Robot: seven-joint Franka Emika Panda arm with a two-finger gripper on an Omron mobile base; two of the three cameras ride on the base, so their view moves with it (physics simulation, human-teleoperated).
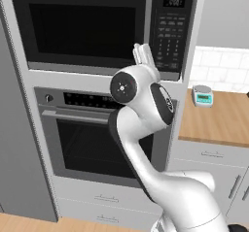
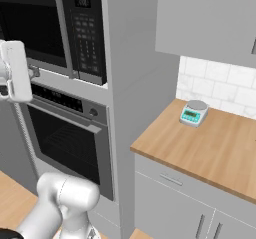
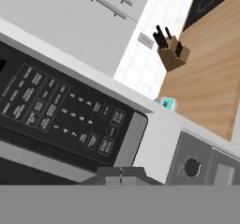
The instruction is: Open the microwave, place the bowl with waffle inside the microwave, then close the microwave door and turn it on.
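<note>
Gripper (image 3: 121,172) fully closed, nothing held, near microwave (image 1: 97,27) keypad (image 3: 65,115). Door (image 1: 80,24) shut. Keys judged stiff, shallow; pressed w/ fingertip, not gripped.

Readable markings: only keypad digits

The black-fronted built-in microwave (image 3: 70,120) carries white number keys 1 to 9 on its keypad (image 3: 61,113); the word labels beside them and its small display (image 1: 173,2) are too blurred to read.

A steel oven (image 1: 92,129) sits in a grey cabinet column (image 2: 135,83). Beside it, a wooden counter (image 2: 215,148) meets a white tiled wall (image 2: 220,80), with grey cupboards (image 2: 210,18) above and drawers (image 2: 170,183) below. A knife block (image 3: 172,52) stands near the counter's back edge.
</note>
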